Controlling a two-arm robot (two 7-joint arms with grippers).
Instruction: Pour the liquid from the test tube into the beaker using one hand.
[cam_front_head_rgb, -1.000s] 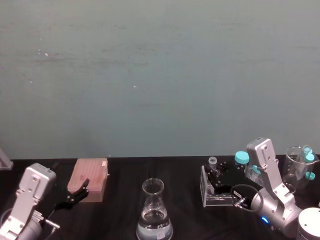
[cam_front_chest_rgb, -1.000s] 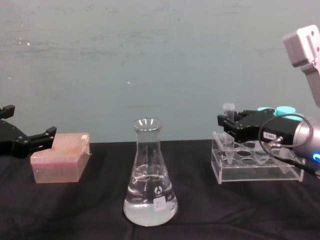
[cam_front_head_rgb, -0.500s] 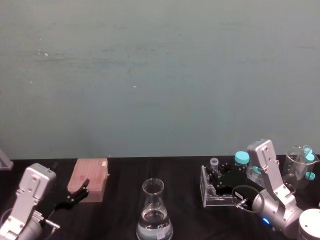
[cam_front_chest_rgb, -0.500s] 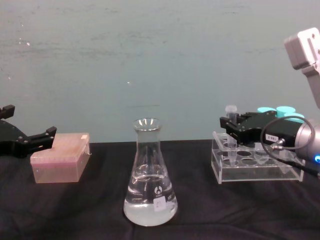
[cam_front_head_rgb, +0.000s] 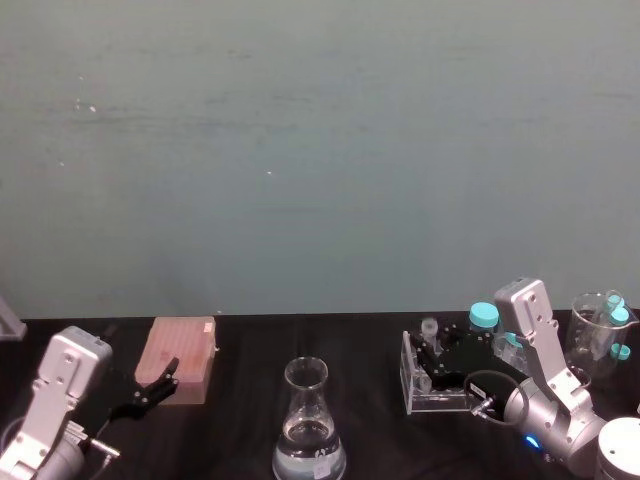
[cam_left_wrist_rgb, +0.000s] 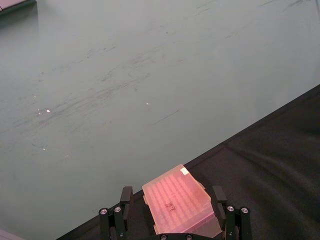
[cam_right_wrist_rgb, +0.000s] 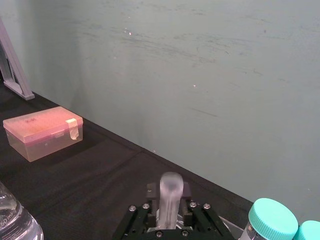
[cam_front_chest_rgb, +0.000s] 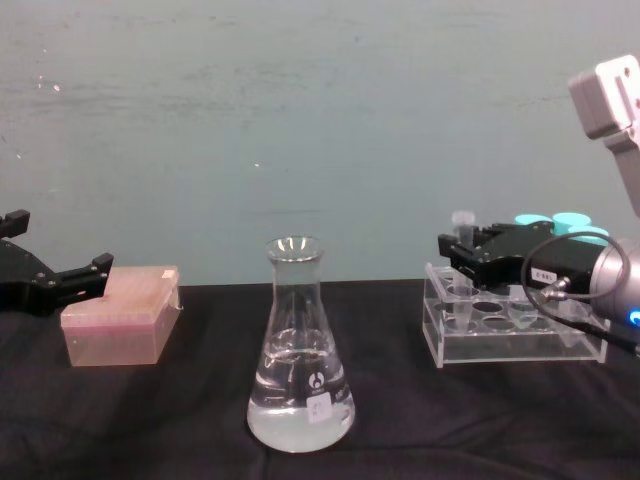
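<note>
The beaker (cam_front_chest_rgb: 300, 350), a clear conical flask, stands at the table's front centre with clear liquid (cam_front_chest_rgb: 300, 415) in its wide base; the head view shows the beaker (cam_front_head_rgb: 310, 428) too. My right gripper (cam_front_chest_rgb: 462, 248) is shut on the test tube (cam_front_chest_rgb: 462, 220), upright over the left end of the clear rack (cam_front_chest_rgb: 510, 330). The tube's open top sticks up above the fingers (cam_right_wrist_rgb: 187, 207), the test tube (cam_right_wrist_rgb: 170, 196) between them. I cannot tell whether liquid is in the tube. My left gripper (cam_front_chest_rgb: 85, 272) hangs open at the far left.
A pink tip box (cam_front_chest_rgb: 120, 315) lies at the left, just ahead of the left gripper (cam_left_wrist_rgb: 172, 195). Teal-capped tubes (cam_front_chest_rgb: 560, 222) stand behind the rack, and a glass beaker (cam_front_head_rgb: 595, 335) with more of them stands at the far right. A teal wall backs the black table.
My right gripper has shifted slightly right and down with the test tube over the rack. The left arm, flask and pink box have not moved.
</note>
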